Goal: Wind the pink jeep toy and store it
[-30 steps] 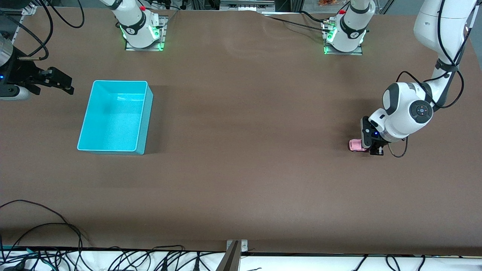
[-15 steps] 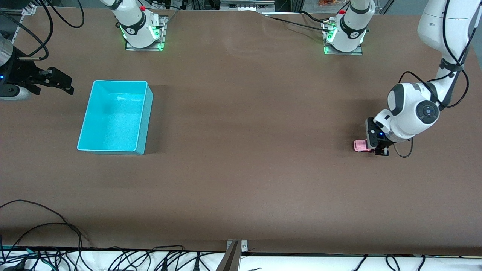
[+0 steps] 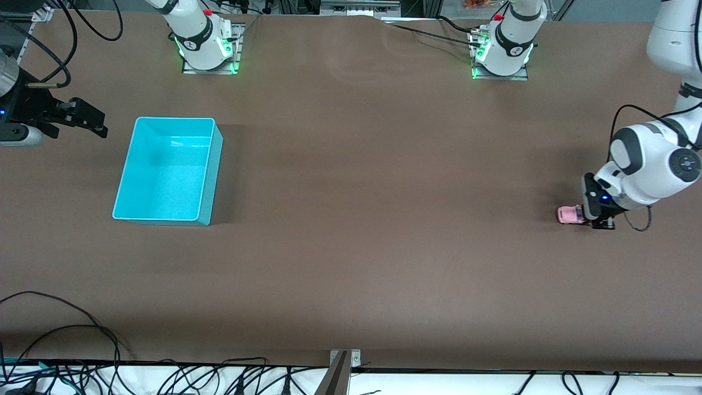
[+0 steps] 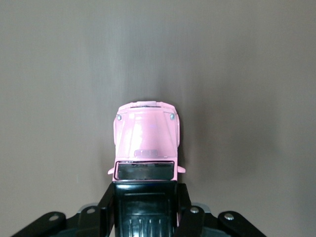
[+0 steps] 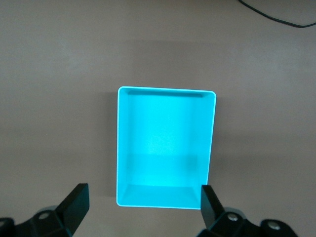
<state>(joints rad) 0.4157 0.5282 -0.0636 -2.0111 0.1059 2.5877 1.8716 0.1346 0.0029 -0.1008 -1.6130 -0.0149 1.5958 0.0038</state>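
Pink jeep toy point(image 3: 570, 214): on the brown table point(image 3: 362, 219), wheels down, toward the left arm's end, well apart from the turquoise bin point(image 3: 169, 170). Black roof and rear hidden between the fingers, pink hood and windshield sticking out toward the right arm's end; same toy in the left wrist view point(image 4: 146, 143), hood pointing away from the camera.

Left gripper point(image 3: 596, 216): low at the table, clenched on the pink jeep toy, one black finger point(image 4: 109, 202) pressed against each flank of the roof. White arm bent over it from the table's edge.

Right gripper point(image 3: 88, 118): in the air just beside the turquoise bin, at the right arm's end of the table, jaws spread wide with nothing between them. Waiting. Both black fingertips point(image 5: 76, 202) visible in the right wrist view, the bin point(image 5: 166, 148) framed between them, open top up, nothing inside.

Black cables point(image 3: 60, 329) along the table edge nearest the front camera.
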